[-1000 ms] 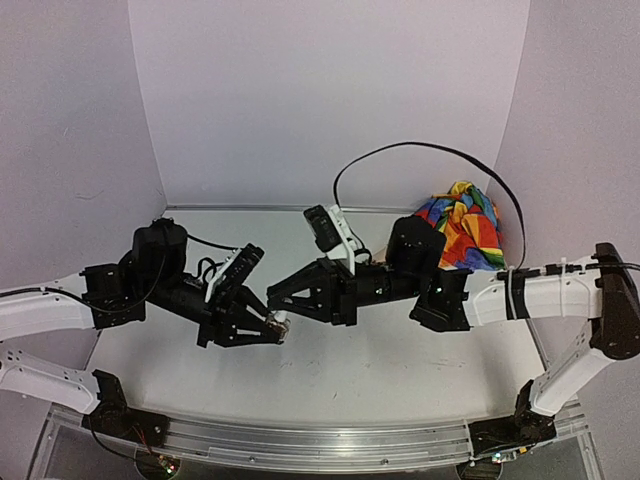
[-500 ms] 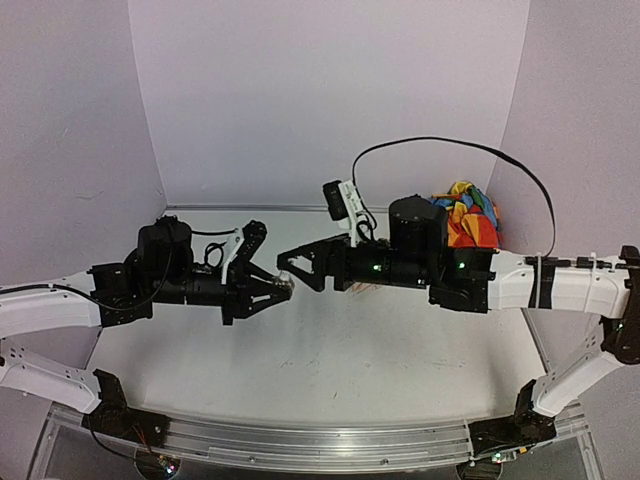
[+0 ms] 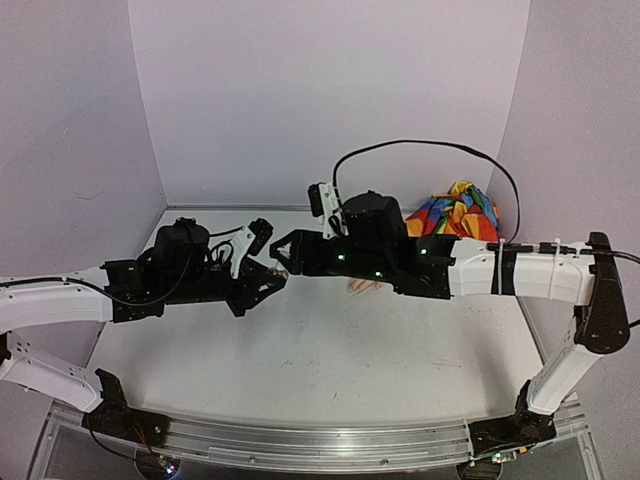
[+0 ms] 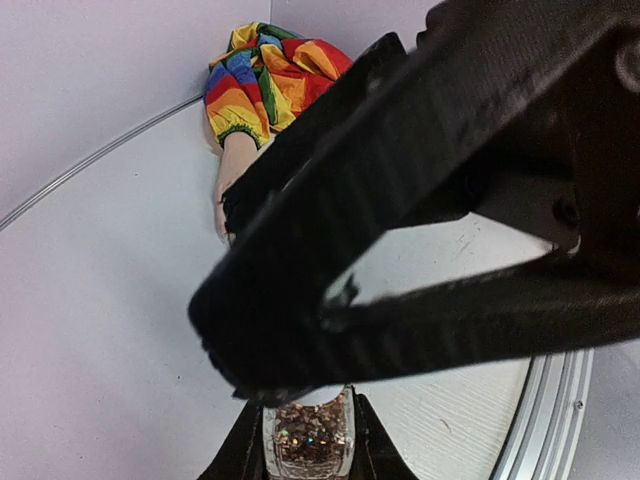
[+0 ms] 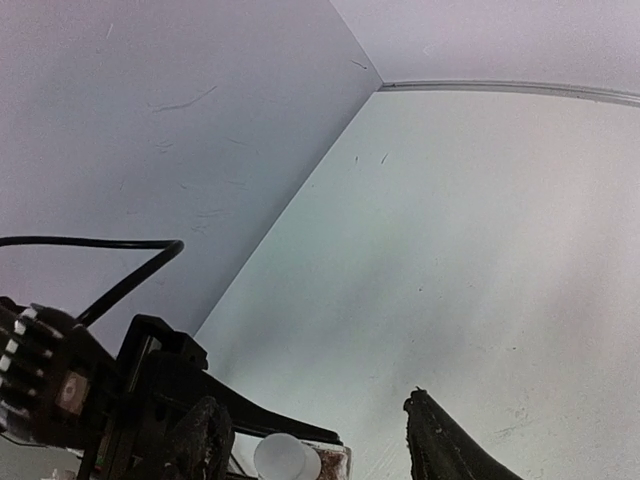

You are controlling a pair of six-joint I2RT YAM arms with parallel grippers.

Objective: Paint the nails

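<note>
I'm at uncapping, I judge, with my left gripper (image 3: 272, 282) clamped on the polish bottle (image 4: 308, 445) and my right gripper (image 5: 330, 450) spread around its white cap (image 5: 280, 458) while the nails (image 3: 354, 288) lie beneath my right arm — next, close squarely and twist

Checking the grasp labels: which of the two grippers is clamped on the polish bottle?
The left gripper: its jaws are shut on the polish bottle. The right gripper stands open at the white cap.

A robotics lab cell: plain lilac walls (image 3: 330, 100) box a white counter (image 3: 330, 370), arms (image 3: 530, 275) bolted to an aluminium rail (image 3: 300, 440).
</note>
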